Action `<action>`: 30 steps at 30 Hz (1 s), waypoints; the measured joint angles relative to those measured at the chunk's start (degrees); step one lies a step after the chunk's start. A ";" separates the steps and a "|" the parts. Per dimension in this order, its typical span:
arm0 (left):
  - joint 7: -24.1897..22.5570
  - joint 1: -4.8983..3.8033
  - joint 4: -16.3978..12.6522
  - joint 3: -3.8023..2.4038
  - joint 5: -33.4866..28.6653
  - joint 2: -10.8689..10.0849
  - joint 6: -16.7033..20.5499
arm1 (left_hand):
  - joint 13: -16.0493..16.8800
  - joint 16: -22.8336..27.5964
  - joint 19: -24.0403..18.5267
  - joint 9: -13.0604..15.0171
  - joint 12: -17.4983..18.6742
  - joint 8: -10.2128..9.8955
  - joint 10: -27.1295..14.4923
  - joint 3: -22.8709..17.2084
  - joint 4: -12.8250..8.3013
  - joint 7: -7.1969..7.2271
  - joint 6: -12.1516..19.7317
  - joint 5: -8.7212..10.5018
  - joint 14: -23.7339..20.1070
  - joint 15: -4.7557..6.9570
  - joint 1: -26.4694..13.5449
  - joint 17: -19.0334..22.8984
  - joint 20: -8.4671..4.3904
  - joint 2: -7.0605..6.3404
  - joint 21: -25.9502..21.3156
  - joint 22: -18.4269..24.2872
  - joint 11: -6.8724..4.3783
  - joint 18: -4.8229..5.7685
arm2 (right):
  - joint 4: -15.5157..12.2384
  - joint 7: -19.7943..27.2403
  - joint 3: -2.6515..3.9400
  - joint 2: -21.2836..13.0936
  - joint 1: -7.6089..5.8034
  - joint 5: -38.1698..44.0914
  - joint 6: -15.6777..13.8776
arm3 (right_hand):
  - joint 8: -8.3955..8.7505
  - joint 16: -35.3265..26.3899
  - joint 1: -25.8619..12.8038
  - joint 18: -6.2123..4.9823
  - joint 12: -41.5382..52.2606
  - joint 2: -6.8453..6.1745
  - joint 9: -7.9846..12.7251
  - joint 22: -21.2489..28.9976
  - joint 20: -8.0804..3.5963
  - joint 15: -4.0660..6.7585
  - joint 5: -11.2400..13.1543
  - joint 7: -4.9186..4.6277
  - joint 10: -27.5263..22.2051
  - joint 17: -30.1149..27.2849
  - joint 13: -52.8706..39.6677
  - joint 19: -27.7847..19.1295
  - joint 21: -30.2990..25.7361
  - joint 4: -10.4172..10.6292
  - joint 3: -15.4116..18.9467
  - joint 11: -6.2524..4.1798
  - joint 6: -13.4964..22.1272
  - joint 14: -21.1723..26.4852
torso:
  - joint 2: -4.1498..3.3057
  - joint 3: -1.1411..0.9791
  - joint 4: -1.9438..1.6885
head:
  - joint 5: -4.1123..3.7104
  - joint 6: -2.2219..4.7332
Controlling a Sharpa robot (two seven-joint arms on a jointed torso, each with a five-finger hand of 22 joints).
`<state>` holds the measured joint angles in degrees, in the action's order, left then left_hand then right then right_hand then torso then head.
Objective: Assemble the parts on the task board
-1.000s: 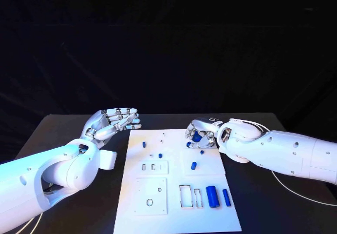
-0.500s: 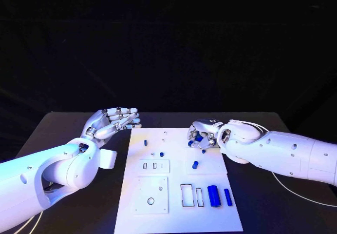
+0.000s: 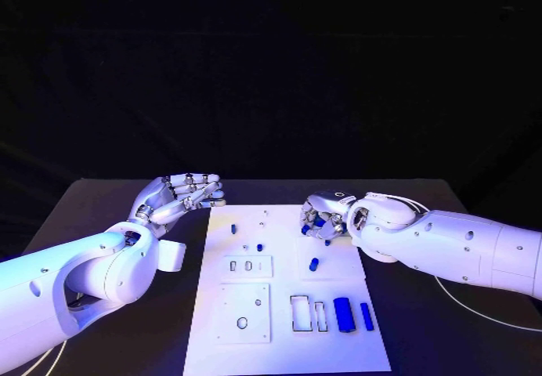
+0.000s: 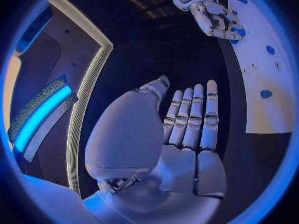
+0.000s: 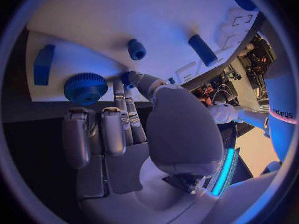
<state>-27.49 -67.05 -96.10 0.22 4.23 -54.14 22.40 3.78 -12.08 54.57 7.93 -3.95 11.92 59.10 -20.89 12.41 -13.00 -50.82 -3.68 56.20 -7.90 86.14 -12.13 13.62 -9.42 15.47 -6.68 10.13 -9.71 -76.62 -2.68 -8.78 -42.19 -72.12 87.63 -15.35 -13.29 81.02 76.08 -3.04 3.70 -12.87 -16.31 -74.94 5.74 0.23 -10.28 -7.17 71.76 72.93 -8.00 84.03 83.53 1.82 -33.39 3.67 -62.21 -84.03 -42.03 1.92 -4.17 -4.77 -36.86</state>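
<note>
task board [image 3: 288,345]: smooth white plate, matt, looks like plastic
parts: blue, smooth, plastic-looking; the cylinder [image 3: 342,314] on the task board's near right has a slight sheen
gear [image 5: 85,87]: blue, ridged toothed rim, matt, near the task board's edge
table [image 3: 102,211]: black, matt, beside the task board
left hand [image 3: 181,197]: silvery, metallic look, glossy
right hand [image 3: 319,217]: silvery, metallic look, glossy
arms: white shells, smooth, glossy, plastic-looking
</note>
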 measured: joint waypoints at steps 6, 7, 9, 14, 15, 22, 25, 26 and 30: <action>0.12 0.00 0.11 0.00 0.01 0.00 -0.08 | 0.00 0.00 0.00 0.00 0.00 0.00 0.00 -0.16 -0.16 0.00 0.00 0.00 -0.20 -0.20 0.00 0.00 0.00 0.00 0.00 -0.05 0.00 0.00 | -0.39 -0.12 -0.09 0.14 0.18 -0.21 -1.56 | -0.44 0.33 -0.27 0.00 -0.01 0.56 -0.72 0.00 0.00 0.21 0.22 0.15 0.47 0.00 -0.09 0.00 0.35 -0.15 -0.50 -0.14 -0.14 0.21 | -0.07 0.03 -0.04 | -0.01 0.13; 0.14 0.00 0.13 0.00 0.01 0.00 -0.09 | 0.00 0.00 0.00 0.00 0.00 0.00 0.00 -0.16 -0.16 0.00 0.00 0.00 -0.20 -0.20 0.00 0.01 0.00 0.00 0.00 -0.05 0.00 0.00 | -0.57 -0.24 -0.11 0.14 0.24 -0.32 -2.21 | -0.44 0.33 -0.39 0.00 -0.01 0.68 -0.75 0.00 0.00 0.20 0.23 0.21 0.47 0.01 -0.10 0.00 0.35 -0.06 -0.60 -0.14 -0.19 0.21 | -0.07 0.05 -0.04 | -0.02 0.18; 0.18 0.00 0.16 0.00 0.01 0.00 -0.11 | 0.00 0.00 0.00 0.00 0.00 0.00 0.00 -0.16 -0.16 0.00 0.00 0.00 -0.20 -0.20 0.00 -0.02 0.00 0.00 0.00 -0.05 0.00 0.00 | -0.82 -0.53 -0.11 0.17 0.25 -0.58 -3.36 | -0.44 0.33 -0.53 0.00 -0.01 0.82 -0.82 0.00 0.00 0.20 0.32 0.22 0.47 0.04 -0.11 0.00 0.35 -0.02 -0.64 -0.15 -0.19 0.21 | -0.08 0.06 -0.04 | -0.03 0.29; 0.27 0.00 0.26 0.00 0.02 -0.02 -0.14 | 0.00 0.15 0.00 -0.01 0.00 0.00 0.00 -0.26 -0.26 0.00 0.00 0.00 -0.20 -0.20 0.00 -0.05 0.00 0.00 0.22 -0.05 0.00 0.00 | -1.13 -1.99 -0.01 0.90 0.00 -1.44 -6.73 | -0.70 0.33 -0.70 0.00 -0.01 0.98 -1.22 0.01 0.00 0.34 -0.04 0.21 0.86 -0.20 -0.15 0.00 0.35 0.14 -0.80 -0.16 -0.20 0.07 | -0.11 0.13 -0.07 | -0.04 0.56; 0.29 0.00 0.28 0.00 0.02 -0.02 -0.14 | 0.00 0.22 0.00 -0.05 0.00 0.00 0.00 -0.32 -0.32 0.00 0.00 0.00 -0.20 -0.20 0.00 -0.05 0.00 0.00 0.22 -0.05 0.00 0.00 | -1.10 -2.29 0.00 1.17 -0.08 -1.62 -7.24 | -0.83 0.33 -0.78 0.00 -0.01 1.05 -1.24 0.01 0.00 0.41 -0.05 0.20 0.86 -0.21 -0.19 -0.01 0.35 0.14 -0.80 -0.16 -0.21 0.00 | -0.13 0.16 -0.07 | -0.04 0.63; 0.38 -0.01 0.55 0.00 0.03 -0.01 -0.15 | 0.01 0.22 -0.01 -0.05 0.00 0.00 0.00 -0.32 -0.32 0.00 0.00 0.00 -0.20 -0.20 0.00 -0.12 0.00 0.00 0.22 -0.04 0.00 0.00 | 0.81 -4.18 0.13 4.49 -0.55 -2.93 -9.99 | -0.84 0.32 -0.85 0.00 -0.01 1.12 -1.24 0.01 0.00 0.41 -0.05 0.01 0.86 -0.34 -0.23 -0.01 0.35 0.17 -0.81 -0.16 -0.40 0.00 | -0.21 0.18 -0.23 | -0.04 0.86; 0.41 -0.02 0.62 0.00 0.03 0.02 -0.15 | 0.01 0.22 -0.01 -0.05 0.00 0.00 0.00 -0.32 -0.32 0.00 0.00 0.00 -0.20 -0.20 0.00 -0.12 0.00 0.00 0.22 -0.04 0.00 0.00 | 2.59 -5.08 0.17 6.52 -0.70 -3.46 -10.88 | -0.83 0.32 -1.00 0.00 -0.01 1.27 -1.24 0.02 0.00 0.41 -0.05 0.01 0.86 -0.34 -0.23 -0.01 0.35 0.31 -0.94 -0.16 -0.39 0.00 | -0.25 0.20 -0.30 | -0.14 0.90; 0.42 -0.03 0.62 0.00 0.03 0.05 -0.15 | 0.01 0.22 0.00 -0.05 0.00 0.00 0.00 -0.32 -0.32 0.00 0.00 0.00 -0.20 -0.20 0.00 -0.12 0.00 0.00 0.22 -0.04 0.00 0.00 | 3.39 -5.45 0.19 7.37 -0.75 -3.68 -11.19 | -0.83 0.32 -1.06 0.00 -0.01 1.33 -1.24 0.02 0.00 0.41 -0.05 0.00 0.86 -0.34 -0.23 -0.01 0.35 0.31 -0.94 -0.16 -0.39 0.00 | -0.27 0.23 -0.34 | -0.16 0.93; 0.48 -0.06 0.61 0.00 0.04 0.18 -0.15 | 0.01 0.22 -0.01 -0.05 -0.01 0.00 -0.03 -0.48 -0.48 0.00 0.00 0.00 -0.20 -0.20 0.00 -0.12 0.00 0.00 0.22 -0.04 0.02 0.00 | 5.52 -6.46 0.20 9.73 -0.81 -4.33 -11.92 | -0.79 0.32 -1.07 0.00 -0.01 1.33 -1.24 0.02 0.00 0.41 -0.05 -0.06 0.86 -0.34 -0.23 -0.01 0.35 0.32 -0.94 -0.15 -0.32 0.00 | -0.32 0.29 -0.45 | -0.19 1.02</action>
<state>-27.01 -67.11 -95.49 0.22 4.27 -53.96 22.25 3.78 -11.86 54.57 7.87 -3.96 11.92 59.07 -21.37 11.93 -13.00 -50.82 -3.68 56.00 -8.10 86.14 -12.25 13.62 -9.42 15.70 -6.72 10.16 -9.70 -71.10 -9.13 -8.58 -32.46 -72.93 83.30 -27.27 -14.08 81.34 75.02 -3.05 3.70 -11.54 -17.55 -74.92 5.75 0.64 -10.33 -7.24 72.62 72.59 -8.23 84.02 83.87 2.13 -34.33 3.52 -62.53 -84.03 -42.35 2.21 -4.63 -4.95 -35.84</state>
